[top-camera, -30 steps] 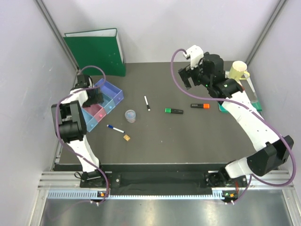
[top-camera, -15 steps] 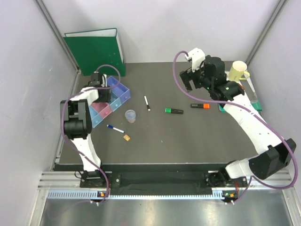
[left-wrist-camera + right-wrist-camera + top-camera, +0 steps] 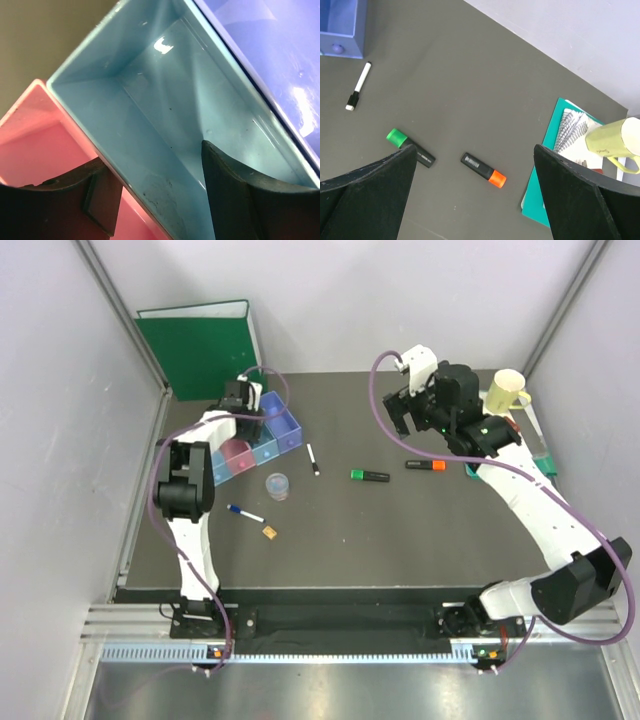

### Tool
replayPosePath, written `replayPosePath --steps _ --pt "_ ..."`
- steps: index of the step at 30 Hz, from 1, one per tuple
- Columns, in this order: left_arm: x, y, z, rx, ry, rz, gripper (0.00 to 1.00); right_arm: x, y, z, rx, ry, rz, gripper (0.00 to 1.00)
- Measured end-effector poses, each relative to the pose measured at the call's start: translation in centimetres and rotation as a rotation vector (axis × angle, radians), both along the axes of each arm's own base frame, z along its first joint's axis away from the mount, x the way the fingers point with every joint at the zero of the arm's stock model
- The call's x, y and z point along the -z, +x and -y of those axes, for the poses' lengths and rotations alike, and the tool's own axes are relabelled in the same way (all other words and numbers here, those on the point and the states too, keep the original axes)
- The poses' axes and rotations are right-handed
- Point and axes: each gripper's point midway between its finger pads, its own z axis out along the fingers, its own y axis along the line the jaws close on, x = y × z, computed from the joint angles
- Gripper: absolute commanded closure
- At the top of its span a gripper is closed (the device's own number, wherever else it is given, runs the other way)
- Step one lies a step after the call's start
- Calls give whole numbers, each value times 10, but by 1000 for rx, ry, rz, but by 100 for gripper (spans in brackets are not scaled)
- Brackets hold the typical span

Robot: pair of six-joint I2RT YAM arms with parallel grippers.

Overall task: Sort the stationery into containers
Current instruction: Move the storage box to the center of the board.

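Left gripper [image 3: 243, 406]: low over the row of bins [image 3: 262, 452], pointing down; its jaws stand partly apart and nothing is clamped between them.
Left finger placing: one finger sits on the side of the pink bin [image 3: 35, 145] and the other is inside the light blue bin [image 3: 165, 125]. The wall shared by those two bins runs through the gap. Whether a finger touches that wall cannot be told.
Purple bin [image 3: 260, 50]: the next compartment beyond the finger that is in the light blue bin; it is the end of the row.
Jar [image 3: 278, 486]: on the table [image 3: 400, 540], near the row, on the arm-base side of the left gripper.
Blue-capped pen [image 3: 244, 512]: flat on the table, farther toward the bases than the jar.
Tan square [image 3: 269, 532]: just beside that pen's tip, well apart from the left gripper.
Right gripper [image 3: 398, 418]: held high above the table, jaws spread wide and holding nothing.
Orange-capped highlighter [image 3: 483, 170]: flat on the table below the right gripper, seen in the gap between its fingers.
Green-capped highlighter [image 3: 410, 147]: beside the orange-capped one, toward the gripper's left-hand finger in the wrist view.
Black-capped pen [image 3: 358, 92]: farther out on that same side, near the purple bin.
Teal tray [image 3: 545, 165]: by the opposite finger, at the table's edge.
Mug [image 3: 615, 140]: cream, on top of the things on the tray.
Binder [image 3: 200, 350]: green, upright against the back wall beyond the left gripper.
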Motion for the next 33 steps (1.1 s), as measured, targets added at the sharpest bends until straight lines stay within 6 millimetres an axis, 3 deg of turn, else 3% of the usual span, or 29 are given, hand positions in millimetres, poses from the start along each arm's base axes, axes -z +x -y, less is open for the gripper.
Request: replayPosePath --steps 8,22,33 --pt "-2 28 31 68 30 30 35 2 -2 1 0 -1 -5 0" --pt "-2 26 112 275 82 46 34 7 -6 4 7 -2 -23 0" --pt "-3 54 159 325 69 87 35 12 -13 12 21 3 -36 0"
